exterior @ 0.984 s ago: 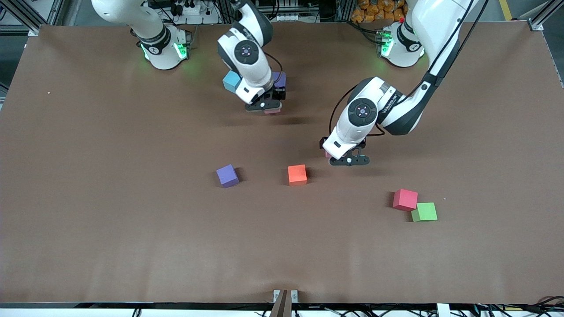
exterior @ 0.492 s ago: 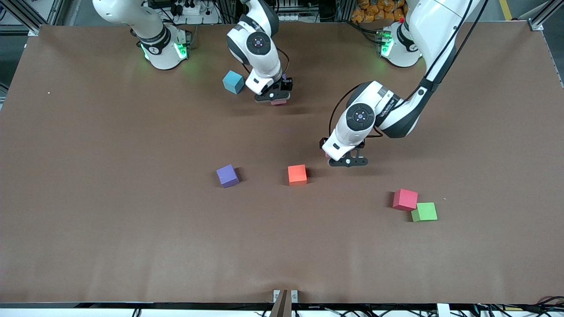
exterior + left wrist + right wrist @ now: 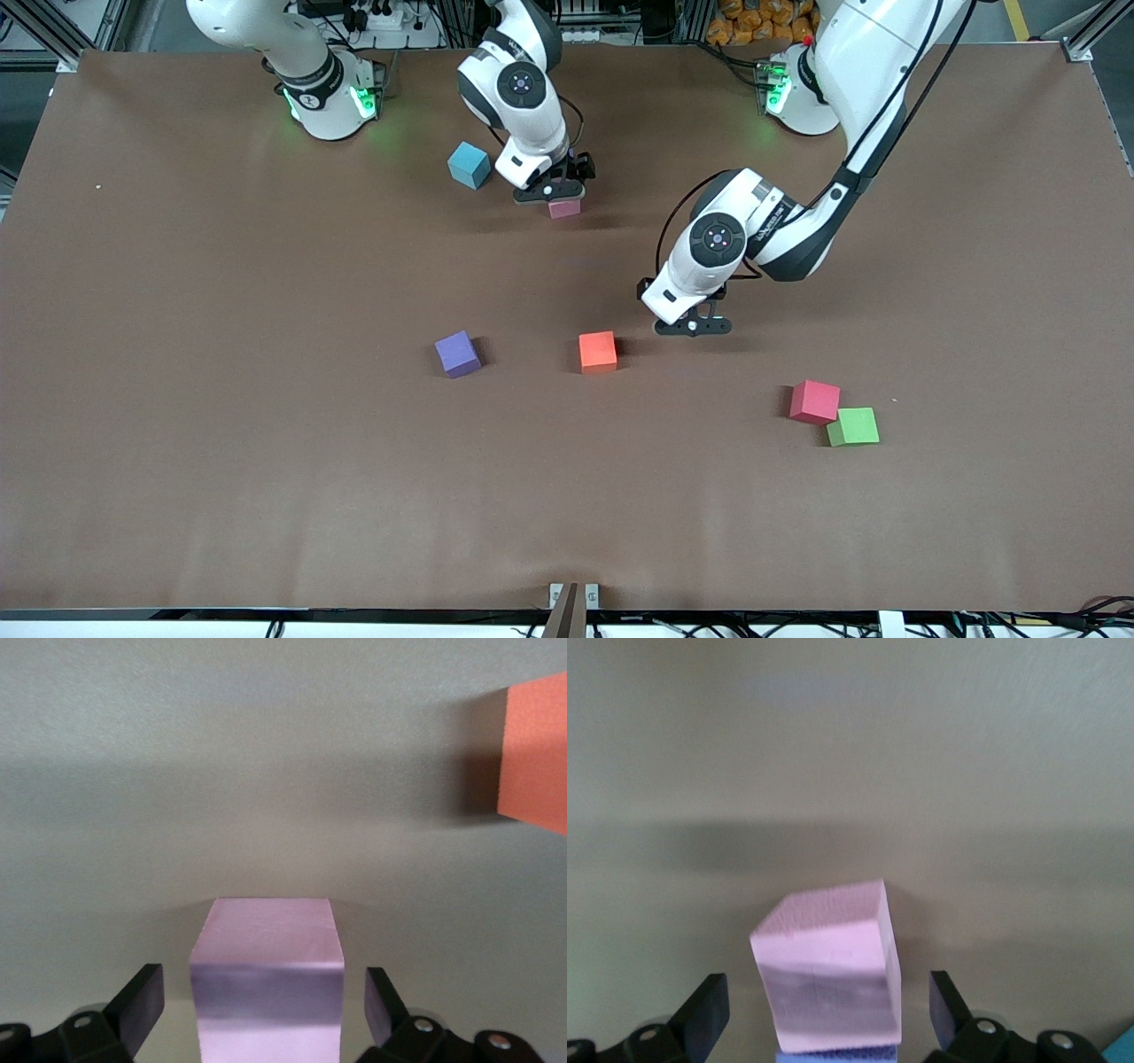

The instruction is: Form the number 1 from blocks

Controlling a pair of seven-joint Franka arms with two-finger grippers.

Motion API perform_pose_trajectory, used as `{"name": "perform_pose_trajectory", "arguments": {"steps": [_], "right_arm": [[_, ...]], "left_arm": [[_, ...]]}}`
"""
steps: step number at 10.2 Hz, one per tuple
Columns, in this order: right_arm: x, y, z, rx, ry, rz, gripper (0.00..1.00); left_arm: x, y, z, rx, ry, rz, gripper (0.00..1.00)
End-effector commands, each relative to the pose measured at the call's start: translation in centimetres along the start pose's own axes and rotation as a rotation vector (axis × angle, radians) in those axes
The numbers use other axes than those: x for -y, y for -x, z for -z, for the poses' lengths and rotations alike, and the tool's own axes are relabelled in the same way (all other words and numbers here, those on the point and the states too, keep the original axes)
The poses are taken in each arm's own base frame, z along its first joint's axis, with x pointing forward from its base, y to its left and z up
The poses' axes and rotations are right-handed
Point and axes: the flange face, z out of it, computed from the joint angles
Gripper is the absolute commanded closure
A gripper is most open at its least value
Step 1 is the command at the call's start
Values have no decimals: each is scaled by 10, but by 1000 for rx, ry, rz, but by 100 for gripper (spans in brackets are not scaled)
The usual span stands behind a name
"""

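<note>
My right gripper (image 3: pixel 551 188) (image 3: pixel 827 1001) stands open around a light pink block (image 3: pixel 564 208) (image 3: pixel 828 979), with a gap on each side. That block rests on the table against a purple block (image 3: pixel 837 1054), of which only an edge shows. Open too, my left gripper (image 3: pixel 694 326) (image 3: pixel 264 997) straddles a second light pink block (image 3: pixel 266 974) without touching it; the front view hides this block under the hand. An orange-red block (image 3: pixel 598 351) (image 3: pixel 536 762) lies close beside the left gripper. Another purple block (image 3: pixel 457 354) lies farther toward the right arm's end.
A light blue cube (image 3: pixel 469 165) sits beside the right gripper, toward the right arm's base. A crimson cube (image 3: pixel 814 400) and a green cube (image 3: pixel 853 426) touch each other nearer the front camera, toward the left arm's end.
The right gripper carried its pink block a little toward the bases, then opened and let it go. The left gripper shifted slightly over its pink block and stayed open.
</note>
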Motion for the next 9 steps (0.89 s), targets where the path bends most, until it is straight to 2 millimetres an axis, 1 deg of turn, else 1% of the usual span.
{"name": "perform_pose_trajectory", "arguments": {"steps": [1,2,3,4,5,6,7,8,9], "right_arm": [[-40,-54,40,-39,18,-26,0],[-69,-86,53,-66,48,-5,0],[-97,-115,64,-92,64,39,0],[-122,-149,78,-114,59,93,0],[-136,-178,85,-134,55,135,0],[-151,-211,89,-156,48,110,0],[-154,-235,86,-170,48,117,0],[-163,-259,80,-186,50,128,0],[-177,-280,79,-201,60,159,0]], "left_arm": [[-1,0,-11,-6,-6,-26,36],[-1,1,-12,-5,-10,-29,70],[-4,3,-10,-10,-10,-37,100],[-13,8,-5,-17,-5,-33,100],[-27,16,4,-26,4,-39,100],[-44,21,12,-43,15,-36,100],[-68,33,18,-50,30,-25,100],[-95,48,20,-38,57,-12,100],[-115,62,18,-28,67,-13,100]]}}
